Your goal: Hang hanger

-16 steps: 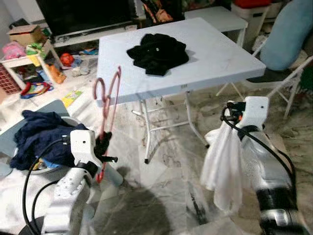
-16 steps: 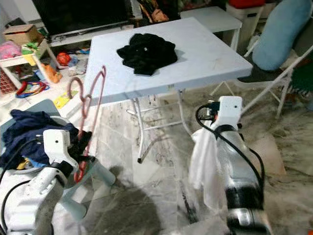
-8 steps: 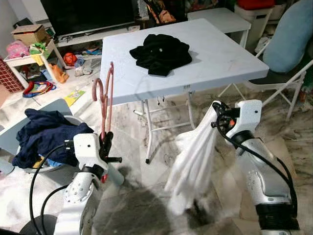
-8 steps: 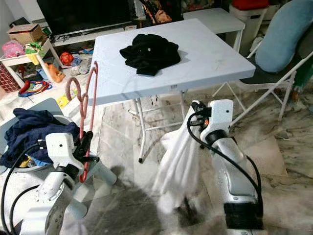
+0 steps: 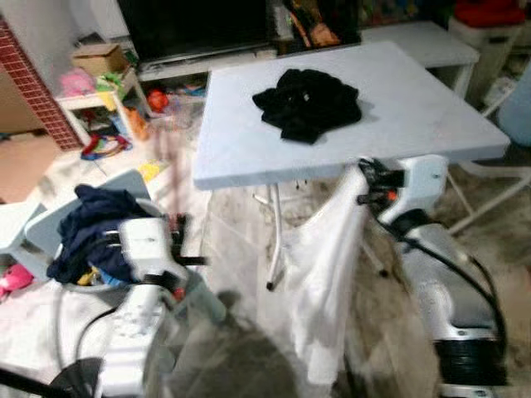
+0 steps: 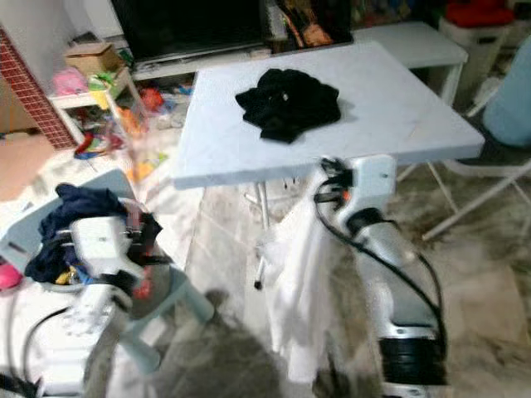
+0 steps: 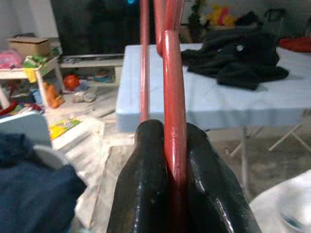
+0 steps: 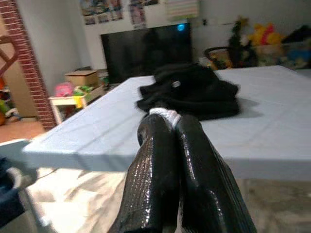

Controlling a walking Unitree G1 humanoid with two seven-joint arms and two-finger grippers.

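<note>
- Since the earlier frame the head camera has panned, so the whole scene sits further right and is blurred; the white garment, which swung out toward the left hand half a second ago, now hangs more nearly straight below the right hand.
- Left hand: fingers clenched on the red hanger; its bar runs up between the two black fingers.
- In the head views the hanger is motion-blurred, a faint reddish streak rising from the left hand.
- Right hand: fingers pressed together, with a bit of white cloth pinched at the tips.
- Right hand sits just in front of the near edge of the white tabletop; the garment drapes down from it toward the floor.
- Black clothing pile lies on the tabletop beyond the right hand, well apart from it.
- Dark blue clothes in a basket sit just beside the left hand, on its outer side.
</note>
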